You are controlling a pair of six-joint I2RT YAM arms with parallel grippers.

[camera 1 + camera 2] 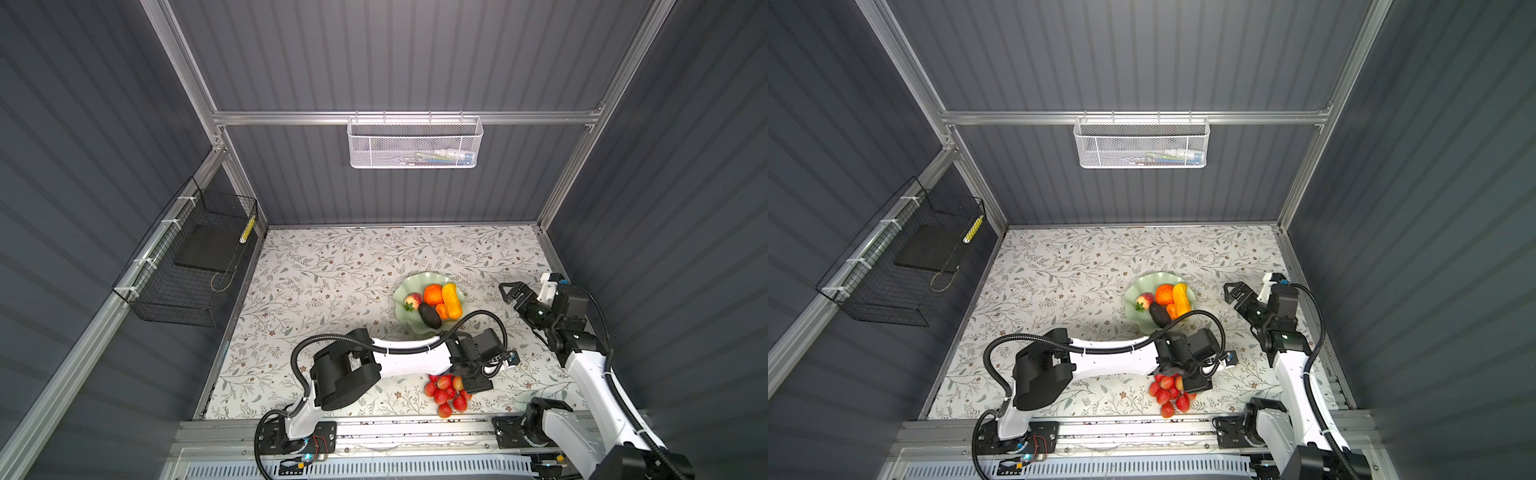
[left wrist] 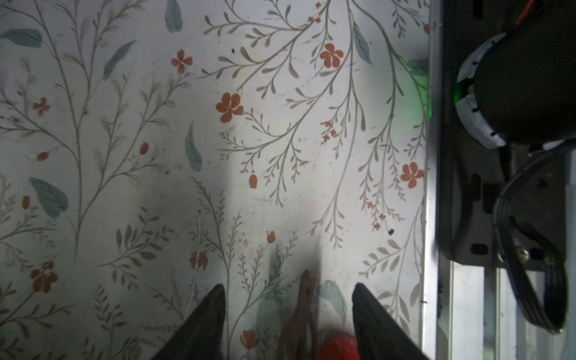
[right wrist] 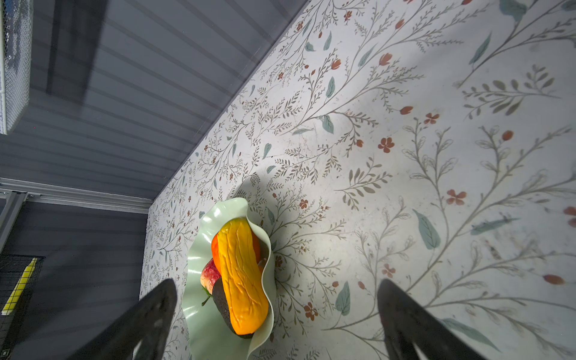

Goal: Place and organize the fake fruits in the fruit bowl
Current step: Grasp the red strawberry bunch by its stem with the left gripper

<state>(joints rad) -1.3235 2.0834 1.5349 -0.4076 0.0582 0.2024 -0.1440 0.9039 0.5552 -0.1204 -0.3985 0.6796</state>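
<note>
The left arm (image 1: 411, 357) lies stretched low across the floral table (image 1: 332, 270). The left gripper (image 2: 288, 288) has its jaws parted astride the stem of the bunch of red berries (image 1: 446, 392), near the front edge. The right gripper (image 1: 512, 291) hovers, jaws wide, near the fruit bowl (image 1: 405, 286), which holds the other fake fruits (image 1: 451, 300).

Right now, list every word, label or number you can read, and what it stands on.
No text here can be read.
Packets in the white basket: print too blurred to read.
Yellow strip in the black basket: marks too small to read.
</note>
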